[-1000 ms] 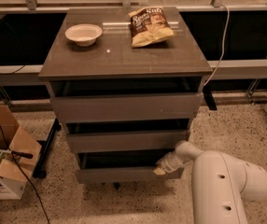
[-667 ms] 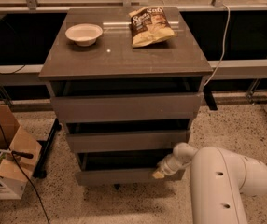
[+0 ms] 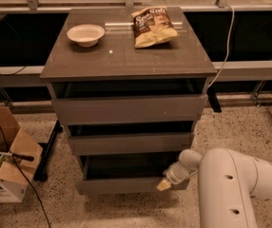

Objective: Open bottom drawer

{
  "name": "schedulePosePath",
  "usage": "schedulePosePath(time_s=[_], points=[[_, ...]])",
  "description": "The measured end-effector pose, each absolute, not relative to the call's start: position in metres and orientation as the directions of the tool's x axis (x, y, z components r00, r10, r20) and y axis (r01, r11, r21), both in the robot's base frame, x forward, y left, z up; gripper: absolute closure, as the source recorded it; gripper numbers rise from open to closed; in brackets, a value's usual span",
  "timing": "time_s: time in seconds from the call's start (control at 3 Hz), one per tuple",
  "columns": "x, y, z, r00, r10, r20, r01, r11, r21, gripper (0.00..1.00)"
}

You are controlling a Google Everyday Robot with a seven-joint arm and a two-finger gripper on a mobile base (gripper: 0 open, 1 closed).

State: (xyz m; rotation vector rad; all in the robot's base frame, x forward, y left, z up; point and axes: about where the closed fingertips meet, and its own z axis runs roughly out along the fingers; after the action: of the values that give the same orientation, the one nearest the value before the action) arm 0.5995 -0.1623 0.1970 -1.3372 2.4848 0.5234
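White arm (image 3: 236, 184): bulky, filling the lower right of the frame, bent low toward the foot of the cabinet (low because the target sits just above the floor).
Gripper (image 3: 166, 184): lower centre-right, tan tip against the right end of the bottom drawer front, near its upper edge; spread or pressed together, cannot tell.
Bottom drawer (image 3: 121, 185): lowest of three, low centre of the frame; flat grey front, no handle; dark gap above the front deeper than on the other two, so judged partly drawn out, not yet fully open.
Reason for that contact point: with no handle to hook, the top lip of the front is probably the only purchase; right end chosen most likely for being nearest the arm.
Risk: pulling from one end may skew the box on its runners; a straight outward pull called for.
Cardboard box (image 3: 7, 175): lower left on the speckled floor, well apart from the drawer's path.
Middle drawer (image 3: 129, 144): just above, centre of the frame, looking closed.
Top drawer (image 3: 129, 109): taller front, above that, looking closed too.
Bowl (image 3: 85, 34): upper left on the cabinet top (image 3: 126, 61), set back from the front edge.
Chip bag (image 3: 154, 26): upper centre, lying flat near the back, unlikely to be disturbed by a low pull.
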Motion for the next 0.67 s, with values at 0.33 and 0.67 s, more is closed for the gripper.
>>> schedulePosePath(time_s=[0.33,0.67], points=[[0.599,-0.162,0.197,-0.537,-0.743,-0.399,-0.841,0.508,0.185,0.46],[0.585,-0.164,0.194,-0.559,-0.735,-0.384,-0.828,0.522,0.206,0.18]])
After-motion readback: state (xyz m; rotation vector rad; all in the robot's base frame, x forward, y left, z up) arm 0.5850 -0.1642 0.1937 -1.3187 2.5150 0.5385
